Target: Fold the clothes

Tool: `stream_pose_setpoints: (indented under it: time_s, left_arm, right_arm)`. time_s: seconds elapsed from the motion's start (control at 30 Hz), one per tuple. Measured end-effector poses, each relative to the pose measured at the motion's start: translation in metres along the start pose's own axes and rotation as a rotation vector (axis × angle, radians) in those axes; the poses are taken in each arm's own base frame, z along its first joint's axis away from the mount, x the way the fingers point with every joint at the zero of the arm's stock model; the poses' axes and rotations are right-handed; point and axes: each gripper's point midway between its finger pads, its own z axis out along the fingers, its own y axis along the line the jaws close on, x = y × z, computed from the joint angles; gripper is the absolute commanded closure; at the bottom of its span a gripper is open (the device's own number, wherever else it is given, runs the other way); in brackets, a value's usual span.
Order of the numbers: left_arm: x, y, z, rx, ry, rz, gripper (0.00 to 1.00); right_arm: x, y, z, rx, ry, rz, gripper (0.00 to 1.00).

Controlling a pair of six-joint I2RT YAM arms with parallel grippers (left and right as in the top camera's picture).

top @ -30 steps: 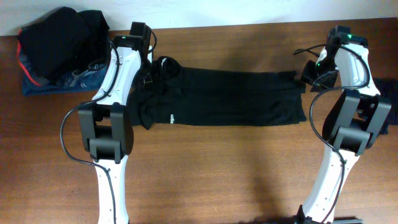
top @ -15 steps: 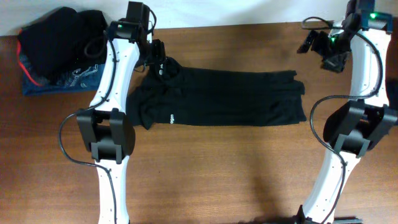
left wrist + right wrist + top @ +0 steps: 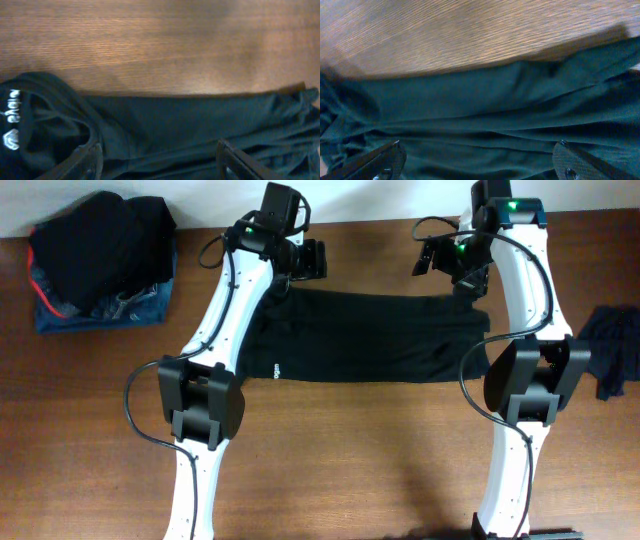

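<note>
**Taking the far edge for the next fold**

**Overhead.** The T-shirt [image 3: 370,335] lies as a long flat band across the table [image 3: 350,470], nearer the back edge, with its small white logo [image 3: 274,367] toward the left end. The left pincer [image 3: 312,260] and the right pincer [image 3: 445,262] hang over the band's back edge, one toward each end. A pile of clothes [image 3: 95,255] sits at the back left corner and a dark cloth [image 3: 612,345] at the right edge, both well apart from the work. The step looks to be gripping that back edge. To do it well, both pincers should bite the same edge in line, catch every layer, and lift together so the band does not skew. Only this view shows the two arms against each other.

**Left wrist.** The fingers [image 3: 82,162] stand spread, with only cloth lying below them. The collar end and a white print [image 3: 11,127] show here, where the arm hides them from above.

**Right wrist.** The fingers [image 3: 375,160] are spread wide and grip nothing. Loose ridges run along the fabric that look flat from overhead, so I judge a deeper bite wise. Whether the tips touch the cloth I cannot tell.
</note>
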Motion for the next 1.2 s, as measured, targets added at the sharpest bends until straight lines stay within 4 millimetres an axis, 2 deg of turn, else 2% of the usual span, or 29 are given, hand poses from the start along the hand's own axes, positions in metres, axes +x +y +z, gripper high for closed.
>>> stream_pose_setpoints:
  time_s: [0.07,0.17,0.27,0.53,0.73,1.03,1.2]
  left_arm:
    - [-0.002,0.006,0.001,-0.011,-0.005,-0.045,0.28]
    - [-0.001,0.026,0.014,-0.039,0.008,-0.126,0.28]
    - [-0.003,0.042,0.022,-0.054,0.004,-0.186,0.26]
    - [-0.008,0.055,0.023,-0.071,-0.014,-0.295,0.26]
    - [0.006,0.069,0.052,-0.106,0.022,-0.352,0.26]
    - [-0.008,0.072,0.057,-0.105,-0.040,-0.350,0.26]
    - [-0.005,0.090,0.076,-0.116,-0.038,-0.368,0.26]
  right_arm:
    - [-0.002,-0.008,-0.002,0.021,-0.005,0.023,0.01]
    - [-0.006,-0.029,-0.006,0.062,-0.013,0.061,0.01]
    - [-0.006,-0.035,-0.008,0.073,-0.010,0.072,0.01]
    - [0.000,-0.049,-0.009,0.146,0.006,0.081,0.01]
    - [0.004,-0.059,-0.011,0.204,0.015,0.067,0.02]
    - [0.008,-0.062,-0.012,0.218,0.033,0.049,0.01]
    - [0.014,-0.066,-0.013,0.241,0.057,0.032,0.01]
